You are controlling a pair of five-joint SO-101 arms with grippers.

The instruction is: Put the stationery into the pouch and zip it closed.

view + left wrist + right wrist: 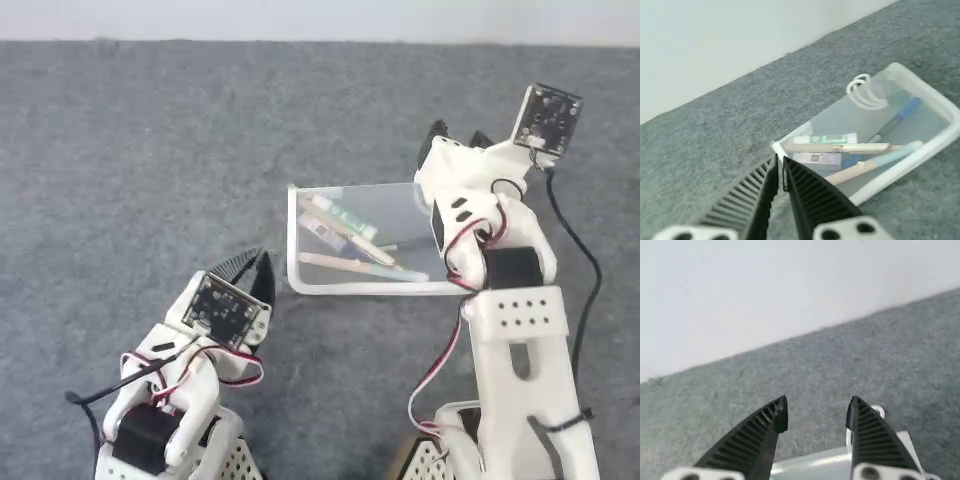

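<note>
Rough matt grey cloth table cover (pixel 150 150), smooth translucent plastic pouch (pixel 410 210), ribbed matt black plastic left gripper (pixel 779 162)

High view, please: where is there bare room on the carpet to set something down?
Bare carpet spreads left of the pouch, from the wall down to the left gripper, and in the strip beyond the pouch. It is crowded at the pouch's right end, by the right gripper.
</note>
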